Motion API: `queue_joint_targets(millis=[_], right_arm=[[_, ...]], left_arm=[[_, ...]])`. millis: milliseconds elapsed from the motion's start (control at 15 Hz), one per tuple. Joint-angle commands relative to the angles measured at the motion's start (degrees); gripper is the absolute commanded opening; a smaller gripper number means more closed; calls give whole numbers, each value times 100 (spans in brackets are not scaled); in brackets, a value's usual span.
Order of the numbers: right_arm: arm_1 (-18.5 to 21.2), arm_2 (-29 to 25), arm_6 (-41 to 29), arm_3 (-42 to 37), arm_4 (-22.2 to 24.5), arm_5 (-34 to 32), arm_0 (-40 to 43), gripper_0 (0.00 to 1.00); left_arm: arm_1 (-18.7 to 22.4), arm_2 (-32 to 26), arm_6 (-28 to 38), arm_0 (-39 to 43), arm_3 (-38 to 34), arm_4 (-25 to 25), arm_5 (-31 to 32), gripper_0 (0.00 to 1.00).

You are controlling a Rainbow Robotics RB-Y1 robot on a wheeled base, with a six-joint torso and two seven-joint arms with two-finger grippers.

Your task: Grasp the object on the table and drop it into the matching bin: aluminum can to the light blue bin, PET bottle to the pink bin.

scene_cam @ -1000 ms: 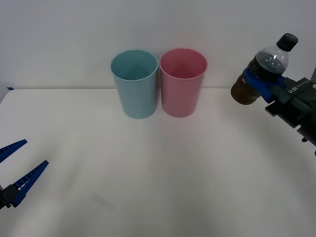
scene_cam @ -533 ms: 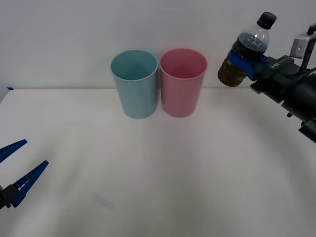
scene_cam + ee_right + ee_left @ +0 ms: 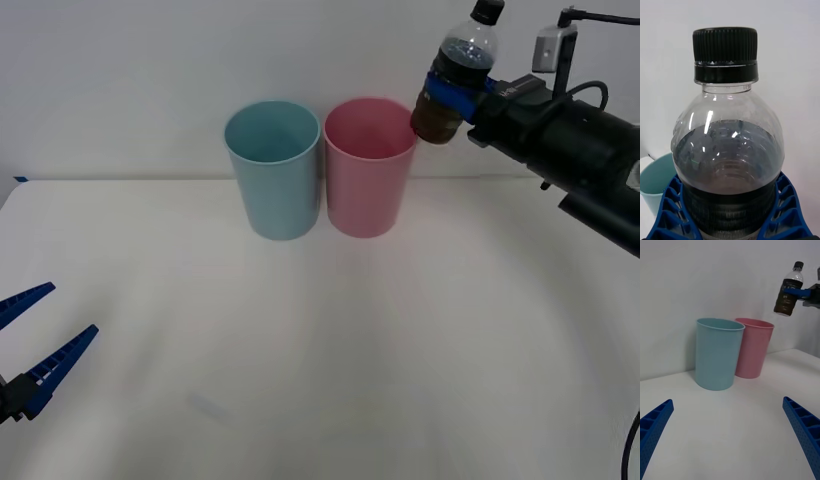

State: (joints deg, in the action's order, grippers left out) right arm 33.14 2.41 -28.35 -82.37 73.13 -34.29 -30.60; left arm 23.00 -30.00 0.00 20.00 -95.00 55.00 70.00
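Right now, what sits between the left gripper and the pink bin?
In the left wrist view, the light blue bin stands between the open left gripper and the pink bin, with bare table before it.

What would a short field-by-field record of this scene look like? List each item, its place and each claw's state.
PET bottle: upright, dark liquid, black cap, held in the air beside the pink bin's rim
right claw: shut on the bottle
pink bin: standing on the table, right of the light blue bin
left claw: open, held well above the table's near left

clear glossy plastic bottle [image 3: 728, 150] (ribbed cap), smooth plastic bins
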Motion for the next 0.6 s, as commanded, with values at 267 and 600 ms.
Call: queue_joint_targets(millis=[267, 600], right_arm=[[-80, 225, 84, 801, 8, -131, -755, 0], [-282, 313, 260, 1733, 78, -535, -1484, 0]], left_arm=[[0, 0, 0, 0, 0, 0, 0, 100], [0, 0, 0, 0, 0, 0, 0, 100]])
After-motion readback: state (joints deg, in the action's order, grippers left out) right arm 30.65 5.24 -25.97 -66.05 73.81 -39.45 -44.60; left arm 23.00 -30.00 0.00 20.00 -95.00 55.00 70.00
